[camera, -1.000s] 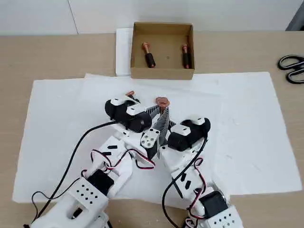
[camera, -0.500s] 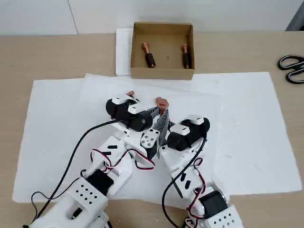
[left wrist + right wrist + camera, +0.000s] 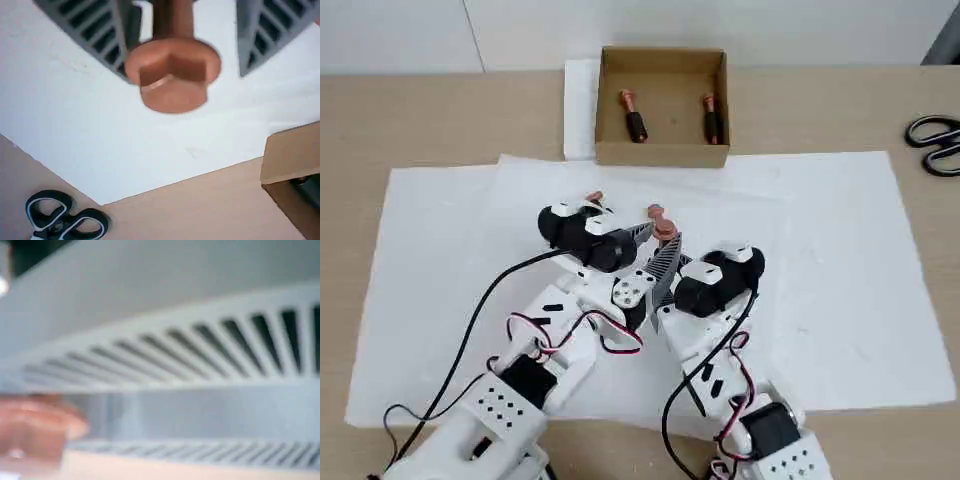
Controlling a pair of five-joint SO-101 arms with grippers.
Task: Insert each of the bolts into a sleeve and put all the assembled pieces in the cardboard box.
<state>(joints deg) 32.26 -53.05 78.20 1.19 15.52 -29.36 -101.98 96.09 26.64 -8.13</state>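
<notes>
You have a wooden table (image 3: 420, 120) with a white sheet of paper (image 3: 840, 280) spread over it, and both arms meet near the middle of the sheet. Your left claw (image 3: 186, 72) is released: its grey fingers (image 3: 90, 30) stand apart on either side of the copper bolt (image 3: 172, 75), with a gap between each finger and the shaft. The bolt's head points away from that claw, out past the fingertips. From above, the bolt (image 3: 662, 225) sits just beyond the tip of your right claw (image 3: 665, 258). You cannot tell whether that claw grips it, since its own camera is too blurred. The cardboard box (image 3: 662, 155) lies well ahead of both claws, off the paper's far edge, with two assembled pieces (image 3: 633, 115) lying apart inside. Scissors (image 3: 935, 143) rest on the table far out past the right claw's side.
</notes>
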